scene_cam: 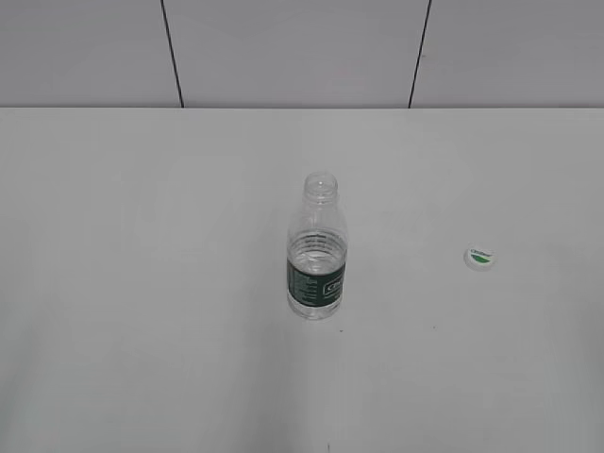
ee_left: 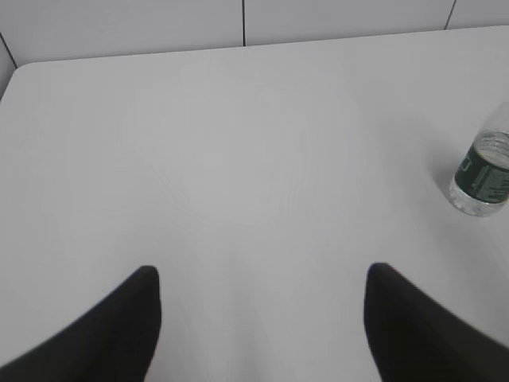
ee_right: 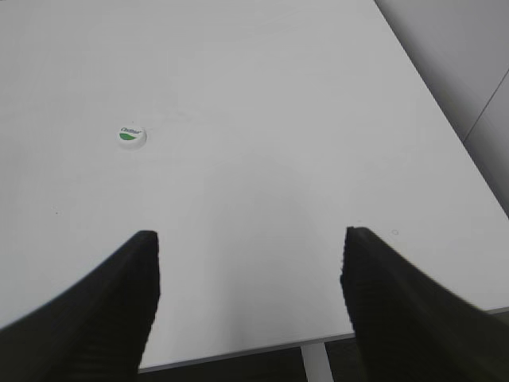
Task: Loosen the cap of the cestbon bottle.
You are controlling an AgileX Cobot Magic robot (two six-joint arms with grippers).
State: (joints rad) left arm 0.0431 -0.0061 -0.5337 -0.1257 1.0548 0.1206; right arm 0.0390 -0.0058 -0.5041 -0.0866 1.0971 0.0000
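The cestbon bottle [scene_cam: 317, 247] stands upright in the middle of the white table, clear and ribbed with a dark green label band; its neck is open with no cap on it. Its lower body also shows at the right edge of the left wrist view [ee_left: 482, 177]. The cap [scene_cam: 479, 258], white with a green leaf mark, lies flat on the table to the bottle's right, apart from it, and shows in the right wrist view [ee_right: 131, 136]. My left gripper [ee_left: 261, 278] is open and empty over bare table. My right gripper [ee_right: 250, 243] is open and empty near the table's edge. Neither gripper shows in the exterior view.
The white table [scene_cam: 142, 283] ends at a grey panelled wall [scene_cam: 283, 47] behind. The right wrist view shows the table's near edge and a leg [ee_right: 316, 362] under the gripper.
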